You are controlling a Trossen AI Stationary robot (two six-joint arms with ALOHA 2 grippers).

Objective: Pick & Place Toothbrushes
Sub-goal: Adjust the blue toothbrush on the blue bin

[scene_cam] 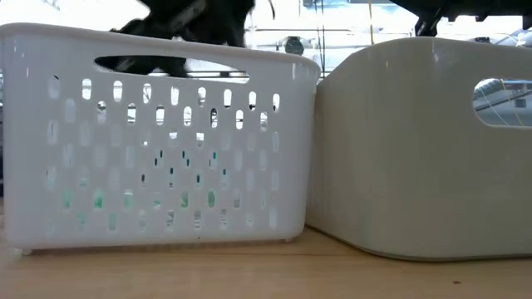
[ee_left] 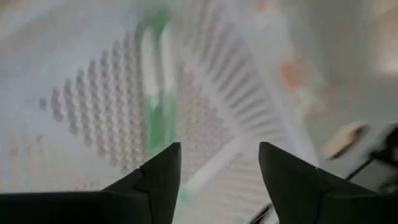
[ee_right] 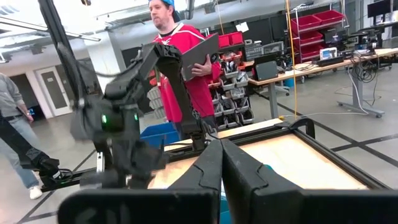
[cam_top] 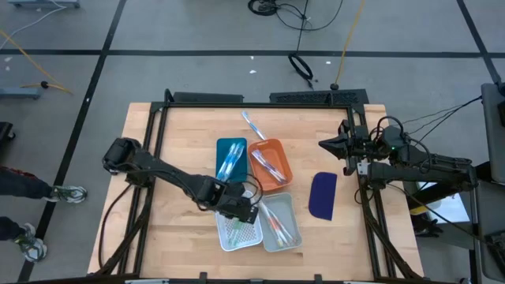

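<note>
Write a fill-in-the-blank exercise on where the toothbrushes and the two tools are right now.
1. The left tool hangs over the ____ perforated basket.
2. The left tool's fingers stand ____.
3. The dark blue flat piece lies beside the ____ tray.
4. The right tool, at the table's right edge, is ____.

Missing words: white; open; orange; shut

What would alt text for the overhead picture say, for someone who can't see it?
Seen from above, the left gripper hangs open over a white perforated basket holding green toothbrushes. Blue, orange and pale grey trays beside it hold more toothbrushes, and one lies loose on the wooden table. The right gripper waits shut at the table's right edge.
</note>
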